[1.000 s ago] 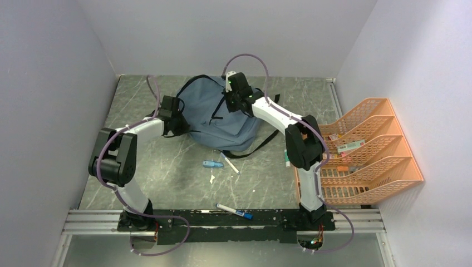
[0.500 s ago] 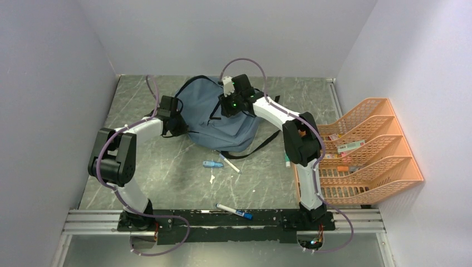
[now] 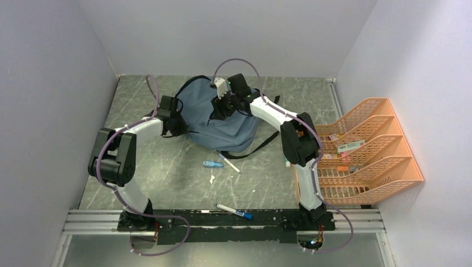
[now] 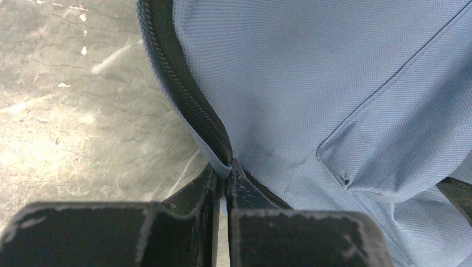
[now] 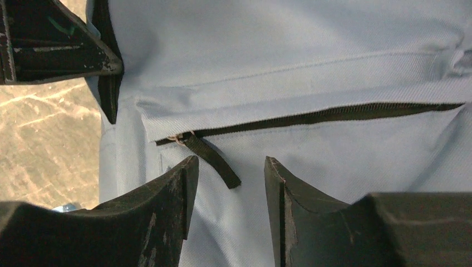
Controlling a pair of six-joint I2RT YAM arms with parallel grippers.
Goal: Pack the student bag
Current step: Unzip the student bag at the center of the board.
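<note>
The student bag [image 3: 228, 125], grey-blue with black zippers, lies at the back middle of the table. My left gripper [image 4: 225, 167] is shut on the bag's fabric edge beside the main zipper [image 4: 186, 92], at the bag's left side [image 3: 177, 121]. My right gripper [image 5: 229, 167] is open and hovers over the front pocket [image 3: 221, 107]. The black zipper pull tab [image 5: 214, 161] lies loose on the fabric just in front of its fingertips, at the left end of the pocket zipper [image 5: 362, 113]. Nothing is between the right jaws.
An orange mesh tray rack [image 3: 384, 111] holding several small items stands at the right. A blue item [image 3: 212, 164] and a white pen [image 3: 231, 165] lie in front of the bag. A marker [image 3: 234, 211] lies near the front rail. Walls close three sides.
My right gripper has moved left and nearer across the bag, and its jaws have opened. The left gripper has kept its hold and place.
</note>
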